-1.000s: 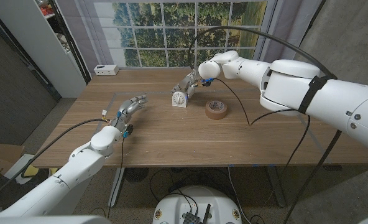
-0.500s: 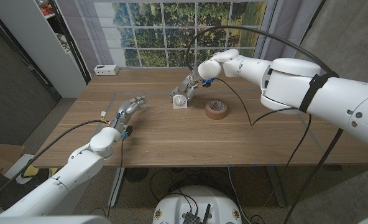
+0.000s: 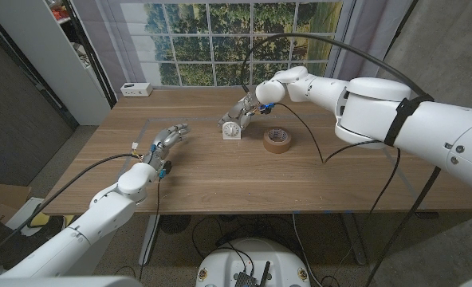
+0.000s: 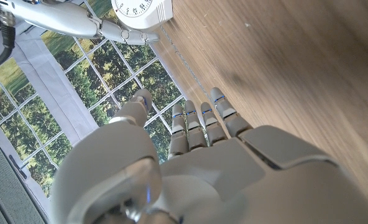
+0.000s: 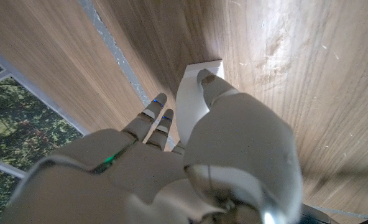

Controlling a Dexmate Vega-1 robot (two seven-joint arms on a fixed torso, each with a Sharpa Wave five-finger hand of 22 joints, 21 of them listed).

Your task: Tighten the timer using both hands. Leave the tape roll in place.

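The white timer [image 3: 233, 128] stands upright near the table's far middle, its dial facing me. My right hand [image 3: 245, 109] reaches it from behind and grips its body, thumb on one side and fingers on the other; the right wrist view shows the timer [image 5: 194, 99] between them. In the left wrist view the timer [image 4: 144, 9] sits ahead with the right hand's fingers [image 4: 78, 22] touching it. My left hand [image 3: 166, 141] hovers over the table left of the timer, fingers apart, holding nothing. The brown tape roll [image 3: 277, 140] lies flat just right of the timer.
A small white box [image 3: 135, 89] sits at the table's far left corner. A black cable [image 3: 322, 153] from the right arm droops onto the table right of the tape roll. A white cabinet [image 3: 37, 56] stands left of the table.
The right arm has edged slightly to the right at the timer. The left hand has hardly moved, and the tape roll stays where it was.
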